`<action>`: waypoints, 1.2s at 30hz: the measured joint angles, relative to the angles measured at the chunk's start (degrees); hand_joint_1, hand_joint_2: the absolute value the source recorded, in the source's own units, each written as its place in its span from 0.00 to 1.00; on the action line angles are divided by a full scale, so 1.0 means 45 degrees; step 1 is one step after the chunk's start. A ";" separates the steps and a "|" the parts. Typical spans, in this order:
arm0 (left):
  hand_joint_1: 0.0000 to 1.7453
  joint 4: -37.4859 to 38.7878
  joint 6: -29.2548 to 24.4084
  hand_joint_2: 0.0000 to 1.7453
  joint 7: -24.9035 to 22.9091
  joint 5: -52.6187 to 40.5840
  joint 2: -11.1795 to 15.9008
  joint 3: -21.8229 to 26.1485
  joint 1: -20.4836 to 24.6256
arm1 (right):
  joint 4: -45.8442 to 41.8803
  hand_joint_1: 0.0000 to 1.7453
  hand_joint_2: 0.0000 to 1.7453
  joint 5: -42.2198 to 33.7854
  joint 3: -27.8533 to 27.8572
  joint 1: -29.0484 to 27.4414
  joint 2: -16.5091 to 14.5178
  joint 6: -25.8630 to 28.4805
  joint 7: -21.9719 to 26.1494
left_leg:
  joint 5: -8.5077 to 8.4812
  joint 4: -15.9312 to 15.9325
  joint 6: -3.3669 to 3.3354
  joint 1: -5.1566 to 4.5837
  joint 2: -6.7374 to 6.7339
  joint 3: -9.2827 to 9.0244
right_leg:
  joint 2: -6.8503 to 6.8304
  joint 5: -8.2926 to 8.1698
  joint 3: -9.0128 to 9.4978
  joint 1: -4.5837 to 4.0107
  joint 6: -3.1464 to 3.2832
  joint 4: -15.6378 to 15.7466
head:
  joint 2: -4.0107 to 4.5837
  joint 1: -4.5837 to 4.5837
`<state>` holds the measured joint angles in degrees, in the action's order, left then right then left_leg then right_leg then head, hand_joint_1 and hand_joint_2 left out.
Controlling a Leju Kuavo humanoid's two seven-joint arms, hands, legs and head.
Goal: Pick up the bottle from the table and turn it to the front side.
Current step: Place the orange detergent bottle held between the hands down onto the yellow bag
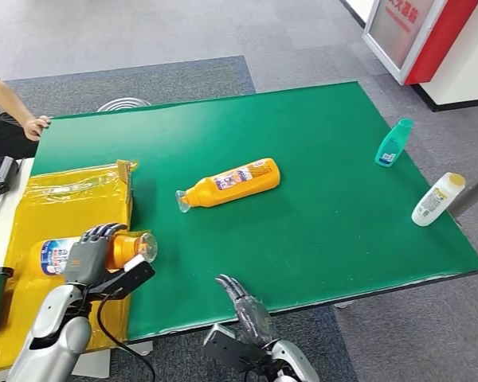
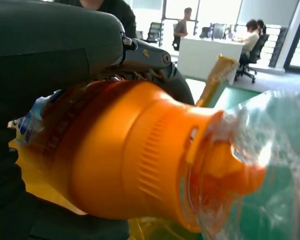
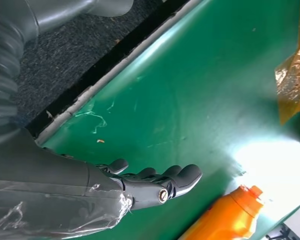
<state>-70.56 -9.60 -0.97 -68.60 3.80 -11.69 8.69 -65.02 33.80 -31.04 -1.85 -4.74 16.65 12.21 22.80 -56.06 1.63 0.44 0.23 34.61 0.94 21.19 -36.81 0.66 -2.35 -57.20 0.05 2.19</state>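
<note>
Left hand (image 1: 91, 256) gripping 1 orange bottle (image 1: 119, 249) over yellow sheeting (image 1: 74, 195), label print too blurred for reading, right hand (image 1: 248, 308) hovering slack-fingered, holding nothing, at green table (image 1: 321, 231) edge, 2nd orange bottle (image 1: 232, 184) lying mid-table, 1 teal bottle (image 1: 394, 143), 1 white bottle (image 1: 438, 199) lying far right.

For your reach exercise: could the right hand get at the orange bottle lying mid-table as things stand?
Probably yes. The right hand is empty at the near table edge, and only bare green table lies between it and the orange bottle.
</note>
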 joint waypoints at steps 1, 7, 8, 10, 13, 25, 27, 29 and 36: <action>0.00 0.0125 0.0037 1.00 -0.0051 0.0106 -0.0069 -0.0027 0.0034 | 0.0037 0.00 1.00 -0.0001 -0.0016 0.0005 0.0000 0.0002 -0.0017 | 0.0000 0.0000 0.0002 0.0000 -0.0001 -0.0003 | 0.0003 -0.0005 -0.0002 0.0000 0.0003 0.0000 | 0.0000 0.0000; 0.00 0.0453 -0.0011 1.00 -0.0366 0.0654 -0.0391 -0.0097 -0.0241 | 0.0144 0.00 1.00 -0.0016 -0.0042 -0.0020 0.0001 0.0081 -0.0210 | -0.0004 -0.0001 0.0001 0.0000 -0.0003 0.0011 | 0.0003 -0.0005 -0.0023 -0.0001 0.0003 0.0000 | 0.0000 0.0001; 0.00 0.0453 -0.0023 1.00 -0.0408 0.0724 -0.0414 -0.0098 -0.0272 | 0.0144 0.00 1.00 -0.0022 -0.0042 -0.0028 0.0004 0.0096 -0.0243 | -0.0003 0.0000 0.0001 0.0000 -0.0002 0.0012 | 0.0003 -0.0003 -0.0023 -0.0002 0.0002 0.0000 | 0.0001 0.0000; 0.00 0.0441 -0.0052 1.00 -0.0467 0.0862 -0.0457 -0.0090 -0.0313 | 0.0144 0.00 1.00 -0.0035 -0.0045 -0.0043 0.0013 0.0120 -0.0286 | 0.0000 0.0000 0.0002 0.0001 -0.0002 0.0013 | 0.0003 0.0001 -0.0023 -0.0002 0.0004 0.0000 | 0.0000 0.0000; 0.00 0.0335 -0.0081 1.00 -0.0488 0.1021 -0.0501 -0.0070 -0.0393 | 0.0143 0.00 1.00 -0.0046 -0.0047 -0.0064 0.0027 0.0162 -0.0330 | 0.0006 0.0000 0.0007 0.0002 -0.0002 0.0012 | 0.0004 0.0005 -0.0023 -0.0003 0.0006 0.0000 | -0.0001 -0.0001; 0.00 -0.1544 0.2322 1.00 0.4188 1.0763 -0.0667 0.1712 -0.2303 | -0.0193 0.00 1.00 -0.0352 -0.0067 -0.0343 0.0231 0.0519 -0.0300 | 0.0023 0.0000 0.0018 0.0002 -0.0008 0.0013 | 0.0013 0.0021 -0.0031 -0.0004 0.0008 -0.0001 | 0.0001 0.0000; 0.00 -0.1996 0.3386 1.00 0.5325 1.2936 -0.0821 0.2736 -0.2940 | -0.0331 0.00 1.00 -0.0480 -0.0099 -0.0415 0.0345 0.0612 -0.0223 | 0.0030 0.0000 0.0013 0.0003 -0.0011 0.0013 | 0.0015 0.0040 -0.0034 -0.0005 -0.0001 -0.0001 | 0.0000 0.0001; 0.00 -0.2259 0.4012 1.00 0.5798 1.3498 -0.0967 0.3640 -0.3352 | -0.0439 0.00 1.00 -0.0549 -0.0140 -0.0465 0.0437 0.0676 -0.0194 | 0.0035 0.0000 0.0007 0.0003 -0.0011 0.0015 | 0.0011 0.0052 -0.0032 -0.0005 -0.0007 -0.0001 | -0.0001 0.0000; 0.00 -0.2587 0.4524 1.00 0.5996 1.3662 -0.1389 0.4948 -0.3758 | -0.0532 0.00 1.00 -0.0653 -0.0272 -0.0490 0.0572 0.0738 -0.0165 | 0.0036 0.0000 0.0003 0.0003 -0.0006 0.0017 | 0.0009 0.0049 -0.0021 -0.0002 -0.0010 -0.0001 | -0.0001 0.0001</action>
<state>-82.20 10.76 26.01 -7.12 -2.45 10.57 -8.22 -67.41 30.86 -32.27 -4.05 -2.17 19.98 11.47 22.96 -56.05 1.64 0.45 0.21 34.69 0.99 21.41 -36.90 0.65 -2.40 -57.20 0.04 2.20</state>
